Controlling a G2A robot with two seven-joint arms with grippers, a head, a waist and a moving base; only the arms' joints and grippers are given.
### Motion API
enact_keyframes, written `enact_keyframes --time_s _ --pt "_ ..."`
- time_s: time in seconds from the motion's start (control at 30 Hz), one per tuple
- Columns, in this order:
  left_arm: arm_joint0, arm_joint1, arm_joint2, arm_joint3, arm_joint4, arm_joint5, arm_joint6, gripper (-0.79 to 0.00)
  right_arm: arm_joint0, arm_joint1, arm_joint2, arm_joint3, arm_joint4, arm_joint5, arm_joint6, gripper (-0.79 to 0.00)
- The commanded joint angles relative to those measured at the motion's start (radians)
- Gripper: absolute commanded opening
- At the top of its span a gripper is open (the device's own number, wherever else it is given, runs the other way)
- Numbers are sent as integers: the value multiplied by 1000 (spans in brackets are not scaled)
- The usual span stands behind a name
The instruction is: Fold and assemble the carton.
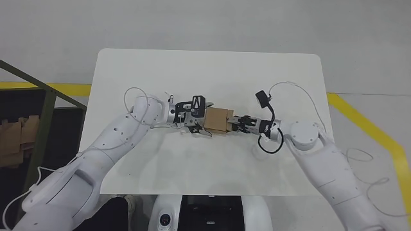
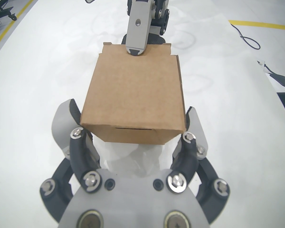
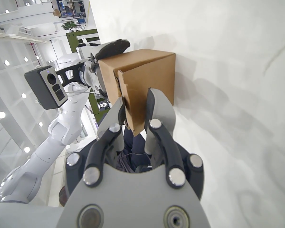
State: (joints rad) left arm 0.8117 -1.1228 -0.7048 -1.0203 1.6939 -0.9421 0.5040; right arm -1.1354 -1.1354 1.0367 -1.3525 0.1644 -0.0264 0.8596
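Item: carton [image 1: 219,119], plain brown corrugated board, folded up into a box shape, located at the middle of the white table [image 1: 160,70] between the two arms. Whether its underside rests on the table or is held just above it cannot be told. Left gripper [image 2: 131,106]: fingers spread to the carton's full width, one pad on each side wall at the near end, clamped across it; the pad faces themselves are hidden behind the board. Near end face of the carton [image 2: 135,96]: closed, with a thin slot line across it; lower edge partly in shadow. Below that face, the smooth white table top, with shadows and reflections on it. Right gripper [image 3: 135,97]: at the opposite end, fingers drawn close together and pinched on a single panel edge of the carton [image 3: 147,77]. The board there shows a ragged, slightly open seam, and the corner beyond the fingers is hidden. From the left wrist, one right finger [image 2: 137,36] lies on top of the notched far flap and covers its centre. Carton interior: not visible. In the top view the left gripper [image 1: 200,123] and right gripper [image 1: 236,123] meet the carton end to end, with finger detail too small to read.
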Motion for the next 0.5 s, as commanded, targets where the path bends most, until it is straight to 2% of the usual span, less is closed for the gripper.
enact_keyframes --time_s 0.0,0.47 --pt "0 1 -1 -1 0 -1 0 -58 3 -1 -4 -4 -5 5 -3 -646" --pt "3 2 -2 -6 3 0 -2 -58 10 -5 -26 -48 -67 49 -33 -631"
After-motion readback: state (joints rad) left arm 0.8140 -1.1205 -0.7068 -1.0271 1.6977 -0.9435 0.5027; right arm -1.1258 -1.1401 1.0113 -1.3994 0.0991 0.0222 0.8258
